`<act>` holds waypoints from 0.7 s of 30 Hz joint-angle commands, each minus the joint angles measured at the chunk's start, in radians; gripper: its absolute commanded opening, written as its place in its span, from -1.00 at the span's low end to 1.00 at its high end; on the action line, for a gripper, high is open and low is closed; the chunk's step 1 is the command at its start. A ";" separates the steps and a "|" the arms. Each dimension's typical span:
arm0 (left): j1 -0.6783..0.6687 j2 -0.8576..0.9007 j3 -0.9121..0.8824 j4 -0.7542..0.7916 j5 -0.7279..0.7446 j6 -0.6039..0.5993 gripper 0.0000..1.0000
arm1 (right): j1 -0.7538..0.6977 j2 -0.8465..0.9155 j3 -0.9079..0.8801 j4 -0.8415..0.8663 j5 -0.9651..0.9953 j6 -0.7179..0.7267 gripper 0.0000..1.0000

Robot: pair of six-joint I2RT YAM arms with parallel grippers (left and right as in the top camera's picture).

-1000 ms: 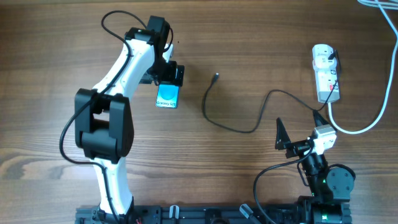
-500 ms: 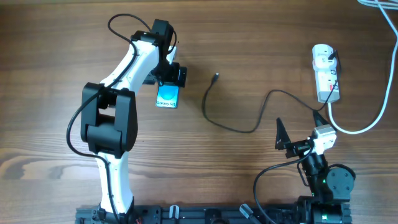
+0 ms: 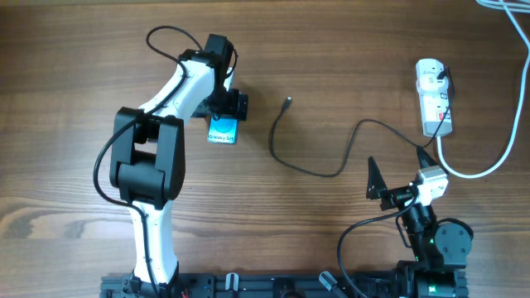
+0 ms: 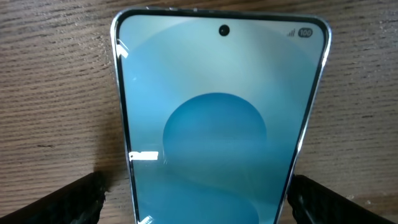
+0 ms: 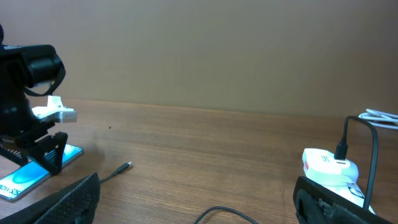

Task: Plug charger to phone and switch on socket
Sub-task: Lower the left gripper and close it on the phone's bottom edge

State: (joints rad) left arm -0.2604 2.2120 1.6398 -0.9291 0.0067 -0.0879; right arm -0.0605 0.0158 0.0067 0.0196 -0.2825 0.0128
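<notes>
On the phone (image 4: pixel 217 124) you can read "100" in the top right corner of its screen. From overhead, its near end shows dark lettering that reads roughly "Galaxy".

I see a wood-grain bench (image 3: pixel 331 50) and, in my right wrist feed, a plain tan wall (image 5: pixel 217 50) rising at twelve o'clock.

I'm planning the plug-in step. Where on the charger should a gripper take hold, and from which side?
Take the charger just behind its metallic tip, coming straight down from above and closing across the cable. That end lies flat on the table, apart from the phone, and a hold near the tip should keep the limp cable from drooping.
</notes>
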 commanded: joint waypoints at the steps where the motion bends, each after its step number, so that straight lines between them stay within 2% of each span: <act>1: -0.005 0.029 -0.058 0.027 0.010 -0.010 0.96 | 0.005 -0.002 -0.002 0.003 0.013 -0.012 1.00; 11: -0.028 0.029 -0.065 0.016 0.014 -0.060 0.87 | 0.005 -0.002 -0.002 0.003 0.013 -0.012 0.99; 21: -0.052 0.029 -0.065 0.018 0.013 -0.078 0.64 | 0.005 -0.002 -0.002 0.003 0.013 -0.012 0.99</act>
State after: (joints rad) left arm -0.2966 2.2009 1.6173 -0.9096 -0.0216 -0.1478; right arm -0.0605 0.0158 0.0067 0.0196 -0.2825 0.0128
